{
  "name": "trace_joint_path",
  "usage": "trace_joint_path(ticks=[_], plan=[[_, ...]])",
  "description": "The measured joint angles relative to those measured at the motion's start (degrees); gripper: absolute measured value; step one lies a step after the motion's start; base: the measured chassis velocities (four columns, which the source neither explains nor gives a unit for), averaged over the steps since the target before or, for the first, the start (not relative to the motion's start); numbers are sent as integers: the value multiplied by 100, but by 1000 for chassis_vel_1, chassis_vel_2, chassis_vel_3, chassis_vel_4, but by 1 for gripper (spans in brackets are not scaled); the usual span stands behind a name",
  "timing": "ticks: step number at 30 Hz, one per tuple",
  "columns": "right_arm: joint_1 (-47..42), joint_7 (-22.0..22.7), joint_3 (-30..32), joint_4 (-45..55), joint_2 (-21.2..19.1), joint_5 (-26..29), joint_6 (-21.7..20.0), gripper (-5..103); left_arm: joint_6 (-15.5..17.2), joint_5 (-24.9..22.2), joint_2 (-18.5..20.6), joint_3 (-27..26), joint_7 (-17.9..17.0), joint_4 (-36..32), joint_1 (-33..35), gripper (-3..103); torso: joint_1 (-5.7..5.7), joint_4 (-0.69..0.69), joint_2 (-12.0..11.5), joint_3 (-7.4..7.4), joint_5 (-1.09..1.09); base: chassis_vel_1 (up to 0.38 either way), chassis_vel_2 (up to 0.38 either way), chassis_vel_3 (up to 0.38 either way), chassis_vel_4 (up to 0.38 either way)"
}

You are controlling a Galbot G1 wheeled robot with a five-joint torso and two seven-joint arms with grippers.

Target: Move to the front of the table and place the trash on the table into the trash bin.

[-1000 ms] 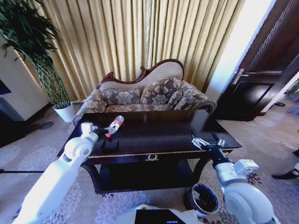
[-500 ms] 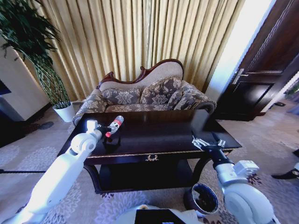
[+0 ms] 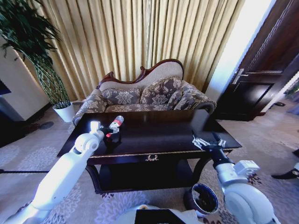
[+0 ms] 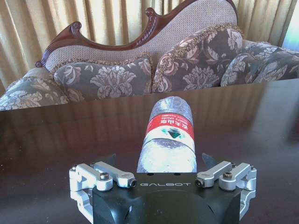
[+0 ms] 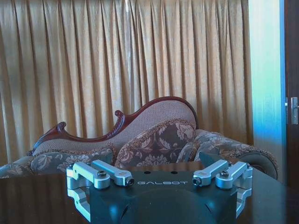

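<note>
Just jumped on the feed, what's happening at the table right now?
The left gripper is at the plastic bottle lying on the dark table, its open fingers on either side of the bottle's near end, not yet closed on it. The right gripper hangs open over the table's front right edge, idle. The trash bin stands on the carpet by the table's front right leg. A sofa sits behind the table.

"GALBOT" on both claw housings
</note>
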Motion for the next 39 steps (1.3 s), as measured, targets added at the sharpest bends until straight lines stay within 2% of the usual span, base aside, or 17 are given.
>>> trace_joint_path(ticks=[4,6,9,13,15,21,26,27,28,30,31,32,33,35,36,37,39], plan=[[-27,7,9,0,-18,-23,0,100,-1,-4,-6,10,13,0,-1,101,0,0,0,0,0,0,0,0,0],[-38,7,9,0,-12,-39,0,100,-2,-10,-17,20,14,0,0,96,0,1,0,0,0,0,0,0,0],[-97,9,5,0,6,-121,1,100,-38,-30,-36,64,15,0,4,80,0,0,0,0,0,0,0,0,0],[-131,13,6,0,-29,-136,5,100,-94,-51,-34,87,25,0,13,75,0,0,0,0,0,0,0,0,0],[-124,22,21,0,-62,-137,9,100,-146,-55,-13,104,37,16,17,59,0,0,0,0,0,0,0,0,0],[-113,37,14,0,-65,-129,11,100,-169,-50,51,90,106,16,24,47,0,0,0,0,0,0,0,0,0],[-124,225,-46,0,-253,105,11,100,-479,293,51,120,-11,10,35,38,0,0,0,0,0,0,0,0,0],[-76,349,-54,0,-398,282,11,100,-753,694,38,143,-64,-13,82,34,0,0,0,0,-1,0,0,0,0],[119,461,-57,0,-693,668,-3,100,-1359,1383,101,146,-54,-215,219,32,0,0,0,0,1,0,0,0,0],[331,486,-78,0,-888,1098,-51,100,-1948,2109,199,143,93,-331,315,32,0,1,0,0,1,0,0,0,0],[386,486,-95,0,-940,1221,-71,100,-2123,2340,227,143,116,-341,337,32,0,1,0,0,0,0,0,0,0],[386,486,-95,0,-940,1221,-71,100,-2123,2340,227,143,116,-341,337,32,0,1,0,0,0,0,0,0,0],[556,436,-152,-16,-1106,1571,-100,100,-2662,2984,314,170,203,-343,387,32,0,2,0,0,0,0,0,0,0],[666,319,-164,-61,-1209,1811,-105,100,-2997,3393,374,201,245,-325,406,32,0,1,0,0,1,0,0,0,0],[666,319,-164,-61,-1209,1811,-105,100,-2997,3393,374,201,245,-325,406,32,0,1,0,0,1,0,0,0,0],[849,118,-164,-159,-1417,2284,-106,100,-3483,3914,456,261,274,-277,411,32,0,0,0,0,0,0,0,0,0],[1007,-22,-164,-237,-1585,2726,-106,100,-3910,4309,513,292,269,-255,415,32,0,1,0,1,0,0,0,0,0]])
